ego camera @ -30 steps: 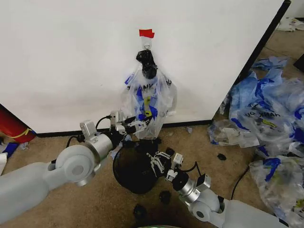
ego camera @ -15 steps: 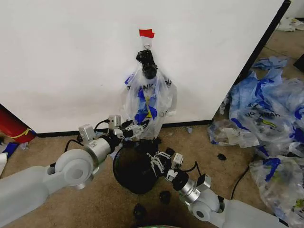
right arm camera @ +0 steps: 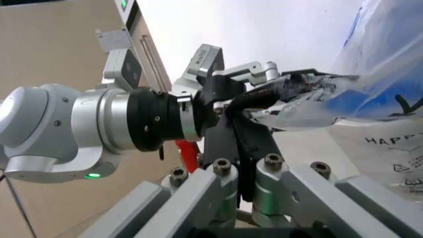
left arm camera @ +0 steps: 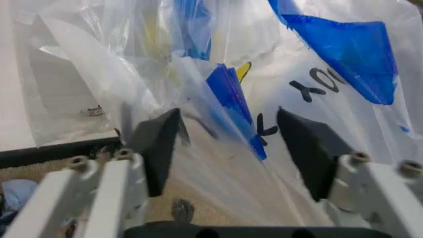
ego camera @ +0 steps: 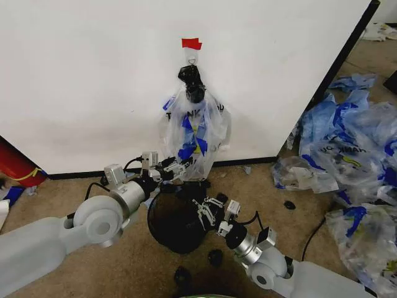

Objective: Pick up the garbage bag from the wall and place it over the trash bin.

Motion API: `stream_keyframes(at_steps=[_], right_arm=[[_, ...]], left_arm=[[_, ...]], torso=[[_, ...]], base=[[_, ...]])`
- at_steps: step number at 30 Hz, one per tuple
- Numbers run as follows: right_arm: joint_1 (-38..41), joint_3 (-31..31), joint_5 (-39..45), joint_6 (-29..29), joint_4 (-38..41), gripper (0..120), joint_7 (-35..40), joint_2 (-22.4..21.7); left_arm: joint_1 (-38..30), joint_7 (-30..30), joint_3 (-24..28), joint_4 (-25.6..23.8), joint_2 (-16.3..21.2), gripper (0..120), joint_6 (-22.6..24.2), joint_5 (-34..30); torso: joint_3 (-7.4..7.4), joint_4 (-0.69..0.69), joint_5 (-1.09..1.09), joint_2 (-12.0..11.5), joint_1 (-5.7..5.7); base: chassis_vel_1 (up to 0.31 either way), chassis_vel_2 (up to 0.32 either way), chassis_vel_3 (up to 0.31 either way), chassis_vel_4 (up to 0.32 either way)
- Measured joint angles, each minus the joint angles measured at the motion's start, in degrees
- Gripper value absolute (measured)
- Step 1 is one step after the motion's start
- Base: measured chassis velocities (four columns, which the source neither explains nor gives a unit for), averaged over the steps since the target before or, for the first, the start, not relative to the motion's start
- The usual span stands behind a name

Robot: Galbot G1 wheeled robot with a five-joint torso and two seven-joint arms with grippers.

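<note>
A white wall carries a red tape strip and a small hook. From the hook hang clear, blue-trimmed bags under a black knot. The garbage bag is the front layer, with black lettering. My left gripper is open at its lower edge, a blue-edged fold lying between the jaws. The black wire-mesh trash bin stands on the floor just below. My right gripper hovers over the bin's right rim, shut, with a black strip seen in it. It faces the left gripper.
A big heap of blue-and-clear bags covers the floor to the right. The panel's black edge runs diagonally beside it. A red object lies at far left. Small black scraps and a cable lie near the bin.
My left gripper has dropped a little and drawn slightly back along the bag's lower edge, and the plastic there has shifted. The right arm has stayed still.
</note>
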Motion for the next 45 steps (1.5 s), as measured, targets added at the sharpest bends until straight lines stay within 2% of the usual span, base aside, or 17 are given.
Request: stream_keyframes(at_steps=[5, 7, 8, 11, 12, 13, 16, 22, 24, 26, 27, 29, 33, 39, 45], right_arm=[[0.0, 0.1, -0.2, 0.0, 0.2, 0, 0.2, 0.2], [0.0, 0.1, -0.2, 0.0, 0.3, 0, 0.2, 0.2], [0.0, 0.1, -0.2, 0.0, 0.3, 0, 0.3, 0.2], [-0.1, 0.0, -0.4, 0.0, 0.3, 0, 0.3, 0.3], [-0.1, 0.0, -0.4, 0.0, 0.3, 0, 0.3, 0.3], [-0.1, 0.0, -0.5, 0.0, 0.3, 0, 0.3, 0.3], [-0.3, 0.0, -0.6, 0.0, 0.3, 0, 0.3, 0.4], [-0.4, 0.1, -0.6, 0.1, 0.3, 0, 0.3, 0.4], [-0.4, 0.4, -0.4, 0.1, 0.4, 0, 0.3, 0.4], [-0.5, 0.8, -0.1, 0.1, 0.4, 0, 0.3, 0.6], [-0.5, 0.8, -0.1, 0.1, 0.4, 0, 0.3, 0.6], [-0.7, 1.1, 0.0, 0.2, 0.5, 0, 0.3, 0.7], [-1.3, 1.6, 0.0, 0.3, 0.5, 0, 0.3, 1.0], [-2.6, 2.7, -0.1, 0.6, 0.7, 0, 0.2, 1.3], [-6.1, 6.5, -0.1, 0.6, 2.0, 0, -0.1, 0.2]], left_arm=[[1.9, -0.1, -1.2, -0.4, 0.6, 36, -0.3, 0.9], [2.3, -0.1, -1.4, -0.4, 0.7, 32, -0.3, 1.0], [2.6, -0.1, -1.6, -0.5, 0.8, 26, -0.4, 1.2], [3.0, -0.1, -2.1, -0.6, 0.9, 16, -0.5, 1.4], [3.0, -0.1, -2.1, -0.6, 0.9, 16, -0.5, 1.4], [3.3, -0.1, -2.2, -0.6, 1.0, 10, -0.6, 1.6], [4.3, -0.1, -3.1, -0.6, 1.1, 0, -0.7, 2.0], [6.7, 0.0, -5.7, -1.4, 2.3, 0, -1.2, 3.0], [8.8, 0.1, -8.7, -2.2, 3.2, 0, -1.4, 3.2], [13.6, 0.4, -15.4, -3.5, 4.3, 0, -1.4, 3.4], [13.6, 0.4, -15.4, -3.5, 4.3, 0, -1.4, 3.4], [17.6, 0.7, -19.9, -4.6, 5.4, 0, -1.4, 4.2], [21.0, 0.4, -24.0, -6.2, 6.1, 0, -2.0, 5.4], [21.6, -1.5, -27.3, -7.8, 4.6, 0, -2.7, 4.7], [20.8, -2.6, -27.8, -7.6, 3.9, 0, -2.8, 4.3]], torso=[[0.0, 0.01, 0.0, 0.0, 0.0], [0.0, 0.01, 0.0, 0.0, 0.0], [0.0, 0.01, -0.01, 0.0, 0.0], [0.0, 0.0, 0.0, 0.0, 0.0], [0.0, 0.0, 0.0, 0.0, 0.0], [0.0, 0.0, 0.0, 0.0, 0.0], [0.0, 0.0, 0.0, 0.0, 0.0], [0.0, 0.0, 0.0, 0.0, 0.0], [0.0, 0.0, -0.01, 0.0, 0.0], [0.0, 0.0, 0.0, 0.0, 0.0], [0.0, 0.0, 0.0, 0.0, 0.0], [0.0, 0.03, 0.01, 0.0, 0.0], [0.0, 0.01, -0.01, 0.0, 0.0], [0.0, 0.0, 0.01, 0.0, 0.0], [0.0, -0.01, 0.01, 0.0, 0.0]], base=[[0.0, 0.0, 0.0, 0.0], [0.0, 0.0, 0.0, 0.0], [0.0, 0.0, 0.0, 0.0], [0.0, 0.0, 0.0, 0.0], [0.0, 0.0, 0.0, 0.0], [0.0, 0.0, 0.0, 0.0], [0.0, 0.0, 0.0, 0.0], [0.0, 0.0, 0.0, 0.0], [0.0, 0.0, 0.0, 0.0], [0.0, 0.0, 0.0, 0.0], [0.0, 0.0, 0.0, 0.0], [0.0, 0.0, 0.0, 0.0], [0.0, 0.0, 0.0, 0.0], [0.0, 0.0, 0.0, 0.0], [0.0, 0.0, 0.0, 0.0]])
